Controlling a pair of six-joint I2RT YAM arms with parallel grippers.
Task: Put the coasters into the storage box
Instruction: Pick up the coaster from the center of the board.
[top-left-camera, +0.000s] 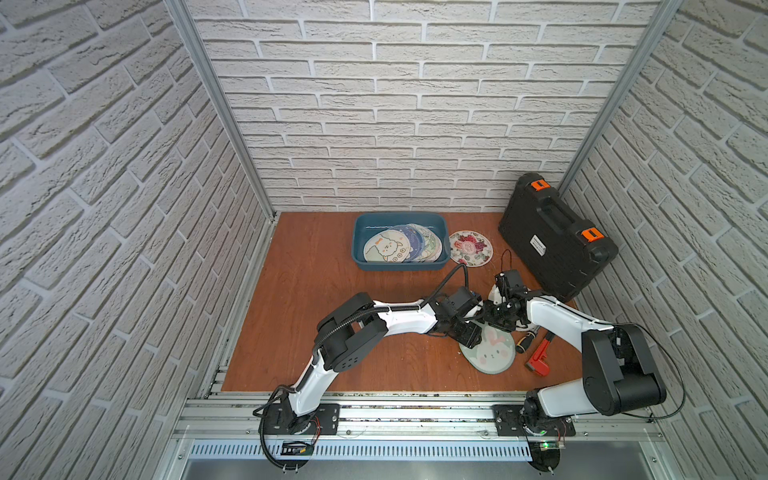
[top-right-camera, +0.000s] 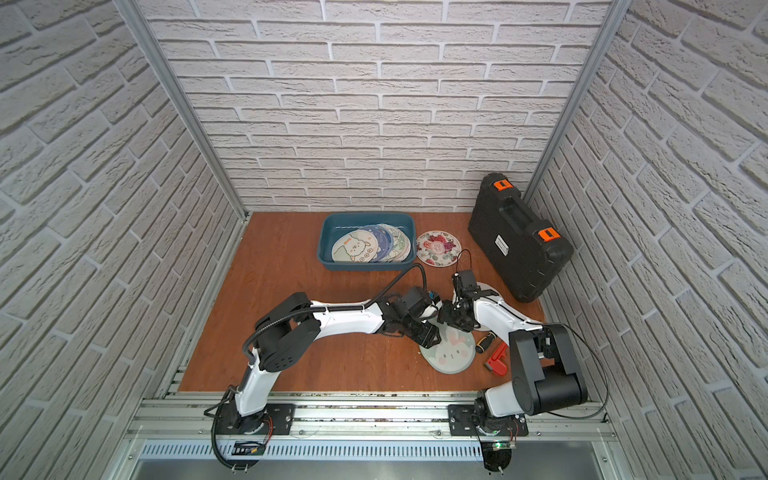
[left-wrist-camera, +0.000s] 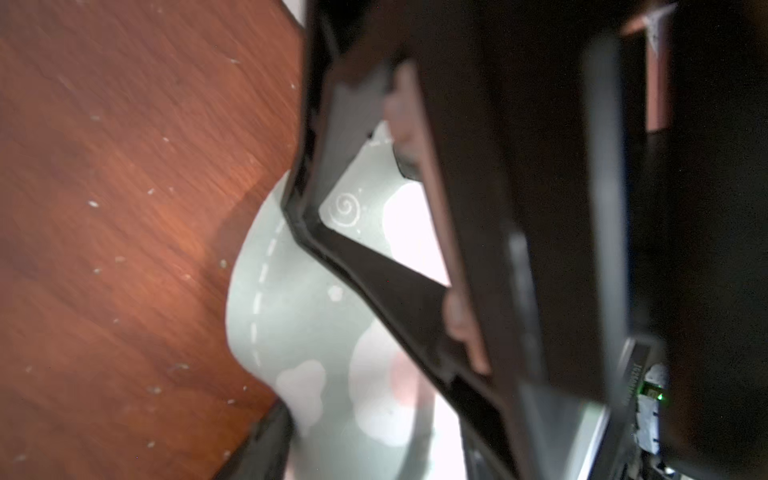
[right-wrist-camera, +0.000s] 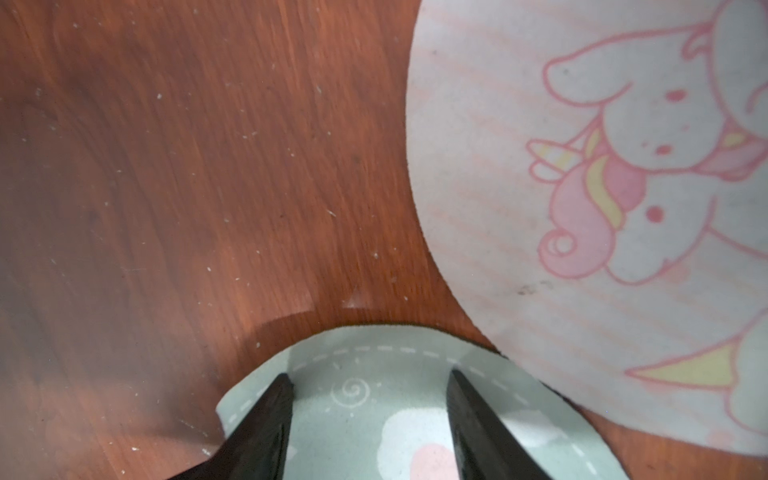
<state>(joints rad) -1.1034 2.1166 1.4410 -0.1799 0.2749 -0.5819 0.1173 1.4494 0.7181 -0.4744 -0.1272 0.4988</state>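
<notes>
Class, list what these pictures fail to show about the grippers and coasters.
- Whether the left gripper or right gripper grips the green coaster: their own bodies cover the contact in both top views; left wrist view blurred.
- How many coasters lie in the box: overlapping, small in top views.
- Unicorn coaster: cut off by right wrist view's edge.

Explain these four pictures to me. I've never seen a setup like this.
Two white-and-black robot arms, left arm and right arm, stand along one edge of a wooden table. Two pictures look down from above, nearly alike; the other two come from a camera on each arm's wrist. On the table: a teal storage box holding several round coasters, a rose coaster beside it, a black case, a red tool, and a unicorn coaster. Both arms' jaws meet at a green bunny coaster, whose edge is bent up off the wood. Whether either has it clamped is unclear.
</notes>
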